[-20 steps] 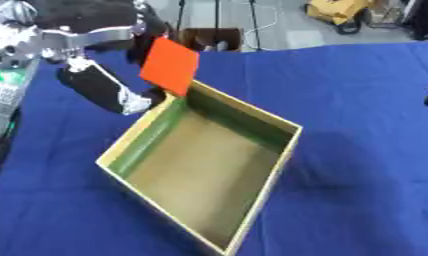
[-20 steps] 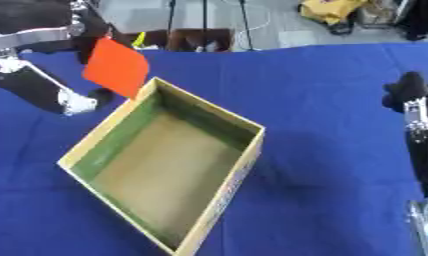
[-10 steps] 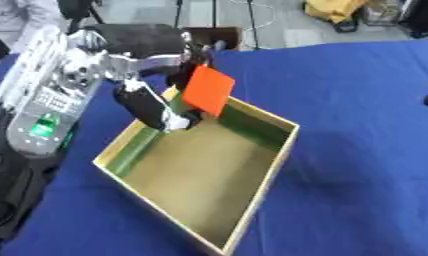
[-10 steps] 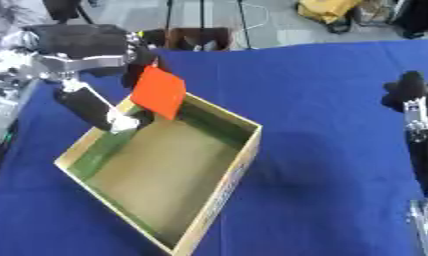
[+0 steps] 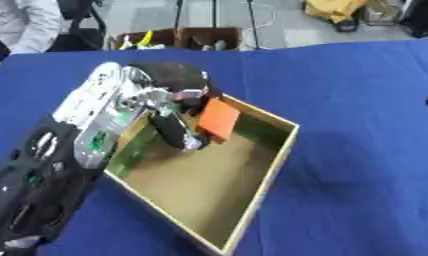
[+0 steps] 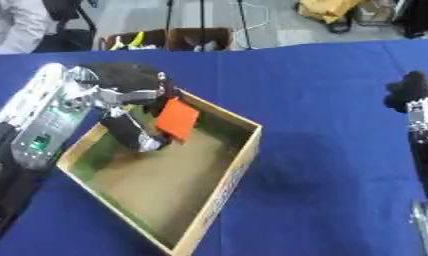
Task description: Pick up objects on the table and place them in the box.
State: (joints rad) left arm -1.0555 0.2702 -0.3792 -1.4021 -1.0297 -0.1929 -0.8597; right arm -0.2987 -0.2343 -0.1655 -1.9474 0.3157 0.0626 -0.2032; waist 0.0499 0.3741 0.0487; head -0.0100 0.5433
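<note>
My left hand (image 5: 178,122) reaches from the left into the open box (image 5: 270,165), a shallow wooden one with green inner walls and a brown floor. Its fingers are curled on a flat orange object (image 5: 219,119), held tilted inside the box near the far corner, above the floor. My right hand (image 6: 410,97) shows at the right edge of the right eye view, over the blue cloth, away from the box; its fingers are not clear.
A blue cloth (image 5: 357,100) covers the table around the box. Beyond the far edge stand cardboard boxes (image 5: 178,37) on the floor, and a person's sleeve shows at the top left.
My left arm has moved right and down, carrying the orange object from above the box's far rim to inside the box. The view has also shifted.
</note>
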